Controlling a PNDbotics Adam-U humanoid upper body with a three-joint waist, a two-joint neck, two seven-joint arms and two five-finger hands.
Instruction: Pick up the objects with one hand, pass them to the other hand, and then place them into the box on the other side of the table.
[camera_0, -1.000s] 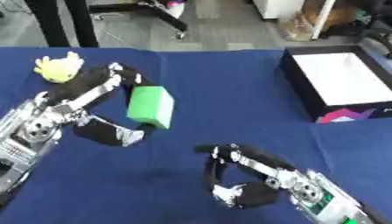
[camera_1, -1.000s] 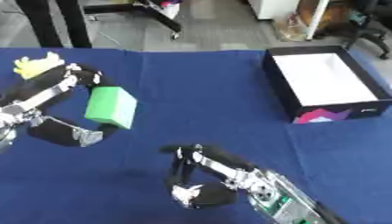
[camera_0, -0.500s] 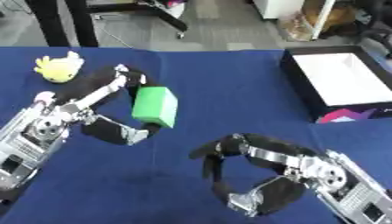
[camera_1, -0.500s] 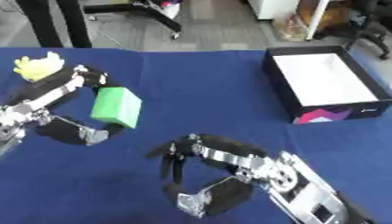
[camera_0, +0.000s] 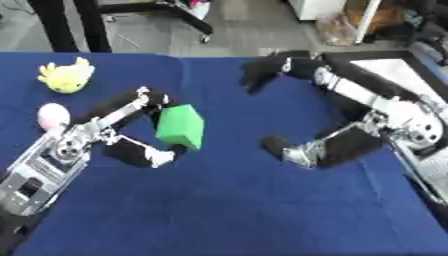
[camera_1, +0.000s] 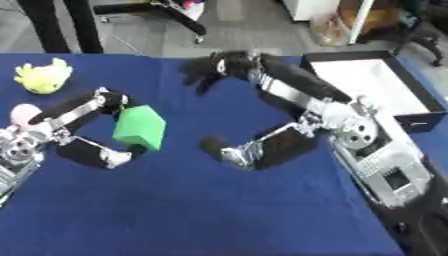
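Left eye view: one green block (camera_0: 181, 127), held by the left hand (camera_0: 105, 137) above the blue table (camera_0: 219, 210), left of centre. Fingers run over the block's top edge, thumb comes up from below at its lower corner, so the block is pinched between them. The block is tilted, one corner pointing down. Right hand (camera_0: 367, 120) is raised over the table's right half, spread wide: fingers reach up and left toward the far edge, thumb points left lower down, nothing between them. It is just beside the block, not touching it. Other loose items on the cloth: one yellow plush toy (camera_0: 66, 76) at far left, one pale pink round thing (camera_0: 52, 115) near the left arm. One box (camera_0: 398, 75) at far right, mostly hidden behind the right arm.

Right eye view: same count, one block, one yellow toy, one pink item, one box (camera_1: 385, 85). The box shows better here: black walls, white inside, open top, nothing in it that I can make out. It sits at the right far side, well apart from the block. Right palm is directly in front of the box's near left corner.
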